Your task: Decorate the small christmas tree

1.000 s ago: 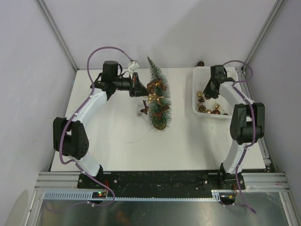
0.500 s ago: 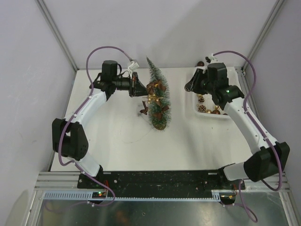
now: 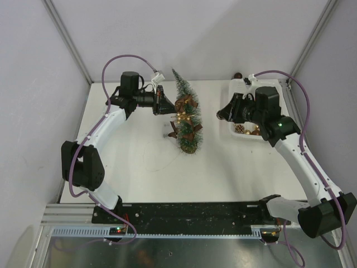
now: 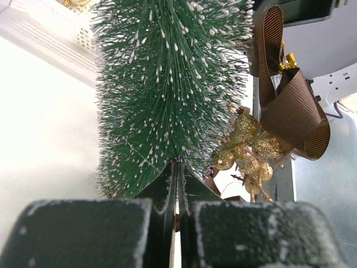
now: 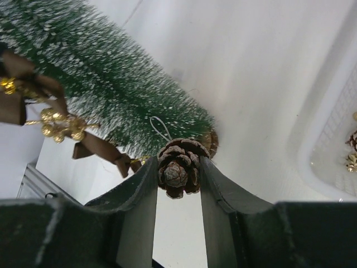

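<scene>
The small christmas tree (image 3: 187, 120) stands mid-table on its wooden disc; brown ribbon bows (image 4: 290, 106) and a gold berry cluster (image 4: 245, 151) hang on it. My left gripper (image 3: 162, 104) is shut, and its tips (image 4: 177, 167) press into the frosted bristles (image 4: 167, 84) on the tree's left side. Nothing shows between its fingers. My right gripper (image 3: 223, 113) hovers between the tree and the basket, shut on a brown pine cone (image 5: 178, 166). The cone's white hanging loop (image 5: 160, 127) points at the lower tree (image 5: 100, 72).
A white mesh basket (image 3: 244, 138) with gold ornaments and pine cones sits at the back right, partly under my right arm. Its rim (image 5: 329, 145) shows in the right wrist view. A dark ornament (image 3: 238, 75) lies behind it by the wall.
My right arm has swung left from over the basket toward the tree, carrying the pine cone. The left arm and the tree have not moved.
</scene>
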{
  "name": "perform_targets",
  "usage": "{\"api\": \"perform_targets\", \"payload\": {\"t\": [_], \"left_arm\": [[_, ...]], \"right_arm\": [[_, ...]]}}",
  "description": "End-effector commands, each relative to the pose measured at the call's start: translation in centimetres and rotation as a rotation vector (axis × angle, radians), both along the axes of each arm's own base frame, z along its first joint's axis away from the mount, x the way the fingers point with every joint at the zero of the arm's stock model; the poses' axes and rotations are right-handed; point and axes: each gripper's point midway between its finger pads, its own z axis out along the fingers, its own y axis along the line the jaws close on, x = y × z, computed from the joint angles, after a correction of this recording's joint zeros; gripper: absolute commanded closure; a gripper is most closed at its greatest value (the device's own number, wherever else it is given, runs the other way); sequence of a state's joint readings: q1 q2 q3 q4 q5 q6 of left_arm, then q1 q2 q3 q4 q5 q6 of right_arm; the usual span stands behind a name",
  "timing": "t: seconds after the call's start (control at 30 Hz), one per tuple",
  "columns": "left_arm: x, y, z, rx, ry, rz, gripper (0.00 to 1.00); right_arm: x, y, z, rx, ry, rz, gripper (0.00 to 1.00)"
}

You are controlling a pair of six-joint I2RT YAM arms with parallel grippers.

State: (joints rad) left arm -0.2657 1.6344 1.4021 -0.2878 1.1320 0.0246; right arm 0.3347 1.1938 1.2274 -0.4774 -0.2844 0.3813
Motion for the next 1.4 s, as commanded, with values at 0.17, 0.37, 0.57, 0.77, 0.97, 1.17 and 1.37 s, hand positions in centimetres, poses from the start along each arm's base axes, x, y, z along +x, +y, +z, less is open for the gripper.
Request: {"api": "perform_targets", "payload": {"t": [0.17,0.37,0.57,0.77,0.97,1.17,1.37], "left_arm": [[-0.7,0.3,1.3,-0.021,-0.026,-0.011,1.00],[-0.7,0.2,1.3,-0.026,-0.025,-0.021,1.00],[-0.8,0.2,1.4,-0.028,-0.024,-0.025,1.00],[-0.8,0.2,1.7,-0.030,-0.030,-0.024,1.00],[-0.8,0.2,2.1,-0.035,-0.032,-0.026,1.00],[-0.8,0.1,2.3,-0.039,-0.035,-0.032,1.00],[-0.8,0.1,2.4,-0.041,-0.036,-0.035,1.00]], "right_arm": [[-2.4,2.4,4.1,0.092,-0.145,0.195,0.84],[-2.2,3.1,4.0,0.098,-0.157,0.238,0.84],[-1.1,4.0,3.0,0.083,-0.152,0.237,0.84],[0.3,4.3,2.1,0.068,-0.150,0.220,0.83],[1.6,4.5,1.2,0.055,-0.144,0.207,0.84],[2.7,4.6,1.0,0.042,-0.150,0.196,0.84],[3.5,4.9,1.3,0.038,-0.158,0.196,0.84]]}}
